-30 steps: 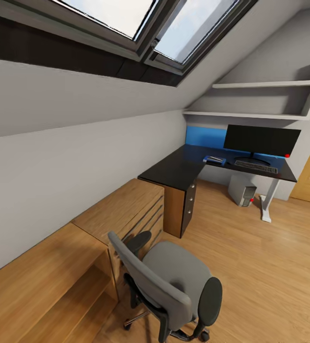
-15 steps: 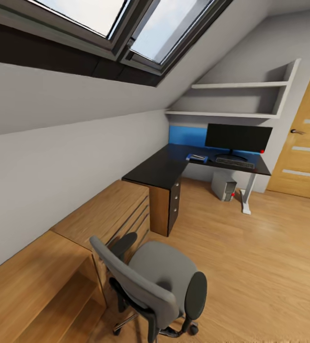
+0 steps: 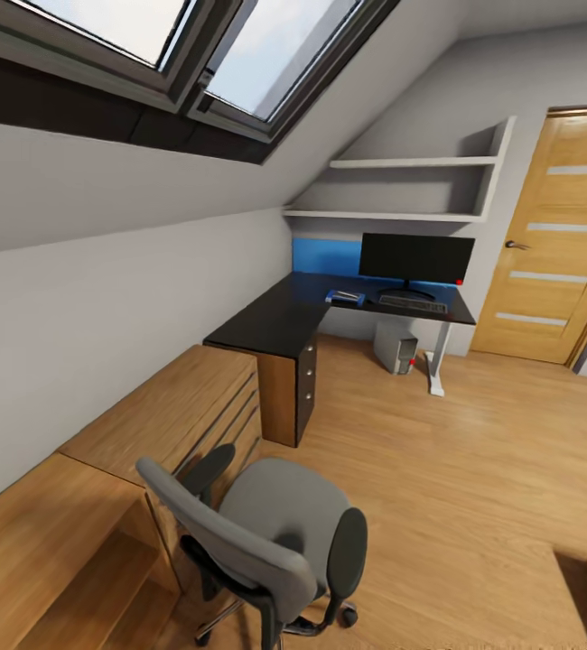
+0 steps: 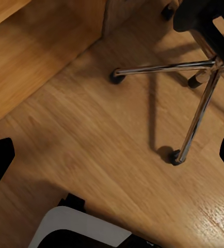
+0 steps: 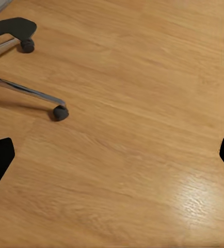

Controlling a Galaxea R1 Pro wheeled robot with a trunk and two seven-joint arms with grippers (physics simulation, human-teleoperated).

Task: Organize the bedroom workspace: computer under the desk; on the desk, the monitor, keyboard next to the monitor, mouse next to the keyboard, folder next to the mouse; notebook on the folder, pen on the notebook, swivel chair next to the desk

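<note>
While the bedroom's light wood floor (image 3: 474,469) spreads wide below the black-framed skylight (image 3: 194,54), the black tabletop (image 3: 280,320) stands far off in the corner under the white wall shelves (image 3: 402,190), with the oak door (image 3: 555,235) to its right. Well apart from the tabletop, the swivel chair (image 3: 275,533) stands beside low oak shelving (image 3: 86,487), its seat bare. On the tabletop stands the monitor (image 3: 415,260), the keyboard (image 3: 413,305) just before it and the blue folder (image 3: 345,296) left of that. Under the tabletop sits the computer (image 3: 395,348). The left hand (image 4: 112,155) and right hand (image 5: 112,155) both hang over the floor, fingertips spread wide, gripping nothing.
</note>
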